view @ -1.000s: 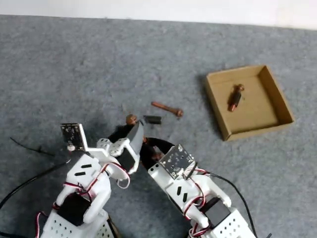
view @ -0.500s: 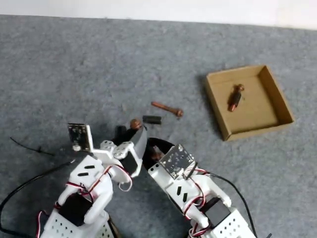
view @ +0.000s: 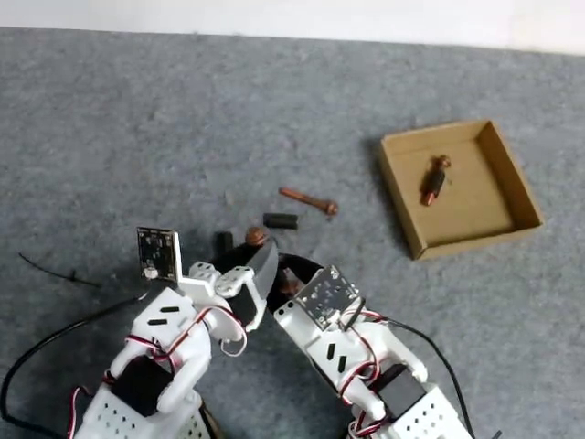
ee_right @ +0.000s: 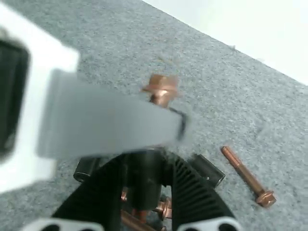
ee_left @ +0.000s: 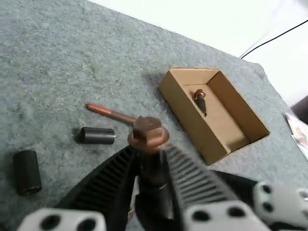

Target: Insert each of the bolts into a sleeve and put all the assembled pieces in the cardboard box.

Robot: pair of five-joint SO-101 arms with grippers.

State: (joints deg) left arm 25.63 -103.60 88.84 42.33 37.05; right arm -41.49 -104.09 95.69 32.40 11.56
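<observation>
My left gripper (view: pixel 259 252) is opening around a copper bolt (view: pixel 256 236), whose hex head (ee_left: pixel 148 134) stands just above the fingertips in the left wrist view. Right beside it, my right gripper (view: pixel 286 275) is shut on a black sleeve (ee_right: pixel 144 179). The bolt head (ee_right: pixel 160 89) hangs just beyond that sleeve, and the left arm's grey finger (ee_right: pixel 110 129) crosses in front. Whether the shaft is inside the sleeve is hidden. A loose bolt (view: pixel 308 199) and two loose sleeves (view: pixel 281 220) (view: pixel 224 242) lie on the mat. The cardboard box (view: pixel 402 160) holds one assembled piece (view: pixel 435 179).
The grey mat (view: pixel 137 119) covers the table, with free room at the far left and between the loose parts and the box. A thin black cable (view: pixel 55 272) lies at the left. Copper parts (ee_right: pixel 161 211) show below the right fingers.
The left arm has swung right and nearer, carrying the bolt toward the right gripper, and its wrist has turned. The right arm and the loose parts have stayed put.
</observation>
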